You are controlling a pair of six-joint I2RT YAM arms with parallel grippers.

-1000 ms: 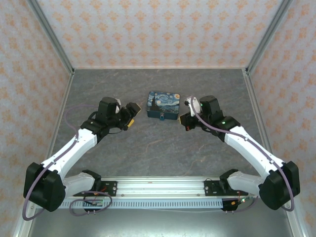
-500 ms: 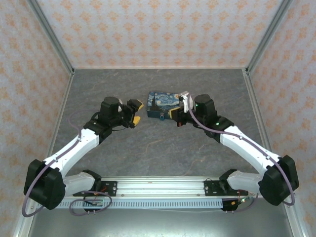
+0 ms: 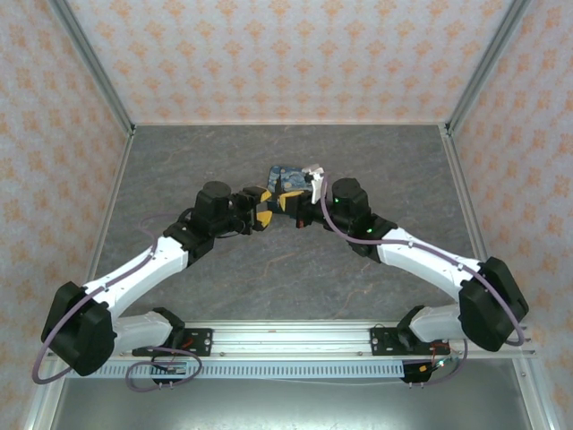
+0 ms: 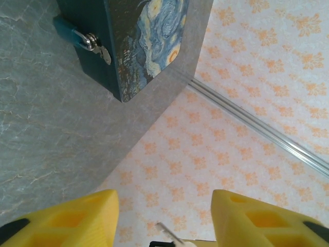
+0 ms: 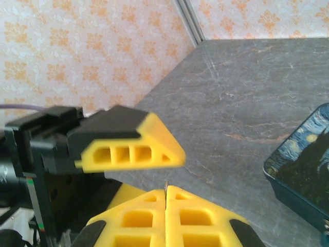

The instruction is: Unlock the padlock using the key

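**rigwatcher:** Quick look at your setup. Your right gripper [image 5: 165, 191] is squeezed fully together, and a thin metal sliver pokes up out of the seam between the pads. That looks like the key [image 5: 165, 184], pinched edge-on. Your left gripper [image 4: 164, 206] is partway apart, with a clear gap between its yellow fingers [image 4: 67, 216] and nothing gripped.

**tinfan:** Agreed. From the right wrist you can see one left finger hanging just above the right tips, so your two grippers are basically nose to nose. The top view says the same: they meet just in front of the tin [image 3: 285, 173], around the middle of the table [image 3: 179, 161].

**rigwatcher:** And where's your padlock [image 4: 68, 30]?

**tinfan:** Check your left wrist cam, top left corner. The little teal body hangs off the tin's side wall by its silver shackle [image 4: 91, 41], hooked on at the latch [image 4: 105, 54]. It's low, close to the table, but I can't tell if it actually touches. It's up ahead of your left fingers, not between them. There's also a small silver tip at the bottom edge of that view, sitting in the gap between your left fingers.
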